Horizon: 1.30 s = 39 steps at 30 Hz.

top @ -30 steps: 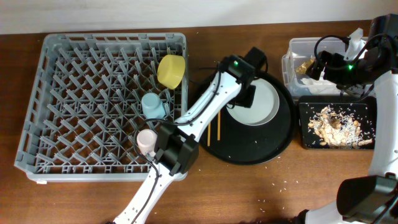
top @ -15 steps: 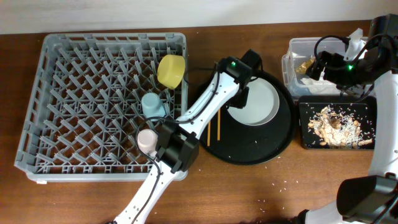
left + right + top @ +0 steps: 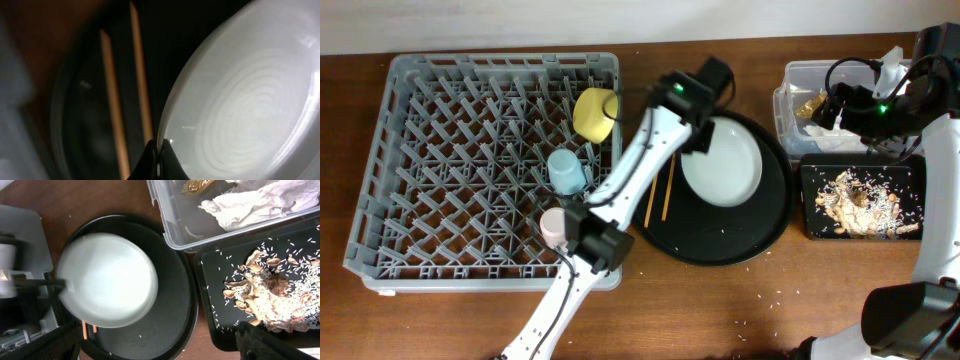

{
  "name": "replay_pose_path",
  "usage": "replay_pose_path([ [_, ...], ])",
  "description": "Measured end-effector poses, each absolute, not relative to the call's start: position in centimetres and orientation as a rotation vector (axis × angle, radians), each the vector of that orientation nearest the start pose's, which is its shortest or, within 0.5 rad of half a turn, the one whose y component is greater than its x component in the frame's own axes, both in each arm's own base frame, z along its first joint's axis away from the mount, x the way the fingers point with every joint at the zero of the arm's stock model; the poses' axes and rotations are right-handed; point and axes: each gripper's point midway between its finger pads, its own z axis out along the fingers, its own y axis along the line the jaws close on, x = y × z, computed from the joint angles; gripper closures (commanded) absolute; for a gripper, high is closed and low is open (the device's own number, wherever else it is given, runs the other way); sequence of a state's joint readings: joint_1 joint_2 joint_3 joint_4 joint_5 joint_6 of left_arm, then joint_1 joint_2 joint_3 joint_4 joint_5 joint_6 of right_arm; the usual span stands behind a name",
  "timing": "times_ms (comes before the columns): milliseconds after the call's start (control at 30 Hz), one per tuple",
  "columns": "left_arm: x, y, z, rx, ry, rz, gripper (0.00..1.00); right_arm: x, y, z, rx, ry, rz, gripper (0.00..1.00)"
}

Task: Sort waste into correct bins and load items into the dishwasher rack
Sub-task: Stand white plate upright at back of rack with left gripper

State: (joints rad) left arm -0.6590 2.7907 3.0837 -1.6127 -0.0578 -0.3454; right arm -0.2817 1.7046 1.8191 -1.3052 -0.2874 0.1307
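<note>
Pale grey-green, the plate point(image 3: 725, 165) is on the large round black tray point(image 3: 760, 240), its left rim pinched in the left hand point(image 3: 156, 152), fingers closed narrow on that edge. Two chopsticks point(image 3: 658, 195) lie side by side just left of it. Further left, the rack point(image 3: 450, 170) holds the yellow bowl point(image 3: 595, 113), blue cup point(image 3: 565, 170) and pink cup point(image 3: 555, 225). At the right of the worktop point(image 3: 770, 310), the right hand point(image 3: 157, 340) hangs empty, fingers spread wide, above the clear tub point(image 3: 795, 72) of napkins point(image 3: 255, 202) and wrapper point(image 3: 197, 185) — beside it, scraps point(image 3: 855, 200) cover the black tray point(image 3: 912, 168).
</note>
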Motion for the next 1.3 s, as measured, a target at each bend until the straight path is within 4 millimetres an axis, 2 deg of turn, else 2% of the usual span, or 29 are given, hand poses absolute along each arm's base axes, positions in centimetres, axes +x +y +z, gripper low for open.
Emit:
replay_pose_path([
  [33, 44.8, -31.8, 11.8, 0.442, 2.803, -0.125, 1.00, 37.9, -5.9, 24.1, 0.484, 2.678, 0.353, 0.01],
  [67, 45.3, -31.0, 13.2, 0.440, 2.777, -0.128, 1.00, 37.9, -5.9, 24.1, 0.483, 2.678, 0.353, 0.01],
  [133, 46.7, -28.0, 17.5, 0.406, 2.692, -0.098, 1.00, 38.0, -5.9, 24.1, 0.483, 2.676, 0.353, 0.01],
  [200, 47.6, -23.5, 22.9, 0.328, 2.586, 0.005, 1.00, 38.0, -5.9, 24.1, 0.482, 2.676, 0.352, 0.01],
  [233, 47.9, -20.5, 26.2, 0.270, 2.519, 0.086, 1.00, 38.0, -5.9, 24.1, 0.482, 2.676, 0.353, 0.01],
  [267, 47.8, -18.0, 28.5, 0.232, 2.472, 0.159, 1.00, 38.0, -5.9, 24.1, 0.482, 2.676, 0.353, 0.01],
  [300, 47.5, -14.5, 31.6, 0.178, 2.407, 0.274, 1.00, 37.9, -5.9, 24.1, 0.483, 2.678, 0.353, 0.02],
  [333, 47.3, -11.5, 33.7, 0.136, 2.358, 0.366, 1.00, 37.9, -5.9, 24.1, 0.482, 2.678, 0.353, 0.01],
  [400, 47.4, -7.0, 35.7, 0.098, 2.311, 0.527, 1.00, 37.9, -5.9, 24.0, 0.483, 2.678, 0.353, 0.01],
  [500, 49.1, -1.3, 34.4, 0.040, 2.333, 0.760, 1.00, 37.9, -5.9, 24.0, 0.483, 2.679, 0.353, 0.02],
  [567, 50.4, 0.7, 32.8, 0.011, 2.349, 0.842, 1.00, 37.9, -5.9, 24.0, 0.483, 2.679, 0.353, 0.01],
  [633, 51.8, 1.5, 30.3, 0.012, 2.376, 0.910, 1.00, 37.9, -5.9, 24.0, 0.483, 2.678, 0.353, 0.01],
  [700, 53.3, 1.5, 27.4, 0.031, 2.393, 0.964, 1.00, 37.9, -5.9, 24.0, 0.484, 2.679, 0.353, 0.01],
  [733, 53.8, 1.4, 26.5, 0.031, 2.388, 0.977, 1.00, 37.9, -5.9, 24.0, 0.484, 2.678, 0.353, 0.02],
  [800, 54.2, 1.3, 24.0, 0.056, 2.416, 1.007, 1.00, 37.9, -5.9, 24.0, 0.483, 2.678, 0.353, 0.02],
  [867, 54.4, 1.2, 22.8, 0.065, 2.423, 1.026, 1.00, 37.9, -5.9, 24.0, 0.484, 2.679, 0.353, 0.01],
  [933, 54.5, 1.0, 22.3, 0.069, 2.422, 1.033, 0.95, 37.9, -5.9, 24.0, 0.483, 2.679, 0.353, 0.02],
  [967, 54.5, 0.9, 22.3, 0.071, 2.423, 1.030, 0.87, 37.9, -5.9, 24.0, 0.483, 2.679, 0.353, 0.01],
  [1000, 54.6, 0.7, 22.3, 0.074, 2.422, 1.020, 0.60, 37.9, -5.9, 24.0, 0.484, 2.679, 0.353, 0.02],
  [1033, 54.6, 0.0, 21.9, 0.096, 2.431, 0.999, 0.48, 37.9, -5.9, 24.0, 0.483, 2.679, 0.353, 0.01],
  [1133, 54.8, -1.6, 21.8, 0.129, 2.422, 0.977, 0.40, 37.9, -5.9, 24.0, 0.483, 2.679, 0.353, 0.01],
  [1233, 54.7, -4.5, 21.7, 0.193, 2.412, 0.938, 0.38, 37.9, -5.9, 24.0, 0.484, 2.679, 0.353, 0.01],
  [1300, 54.7, -5.6, 21.3, 0.221, 2.423, 0.891, 0.37, 37.9, -5.9, 24.0, 0.484, 2.679, 0.353, 0.01],
])
